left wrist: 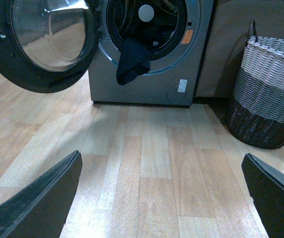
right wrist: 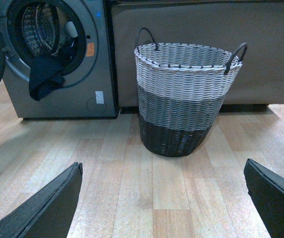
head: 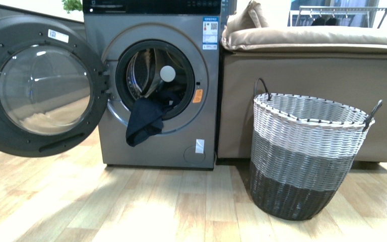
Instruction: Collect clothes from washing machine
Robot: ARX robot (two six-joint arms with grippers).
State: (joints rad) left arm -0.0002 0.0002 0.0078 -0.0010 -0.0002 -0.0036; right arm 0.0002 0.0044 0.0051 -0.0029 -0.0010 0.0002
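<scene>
The grey washing machine stands with its round door swung wide to the left. Dark navy clothes hang limp out of the drum opening over its lower rim. The same clothes show in the left wrist view, and the clothes also in the right wrist view. My left gripper is open above bare floor, well short of the machine. My right gripper is open too, over the floor in front of the basket. Neither arm shows in the front view.
A three-tone woven basket with dark handles stands on the wooden floor right of the machine. A beige sofa sits behind it. The open door juts out over the floor on the left.
</scene>
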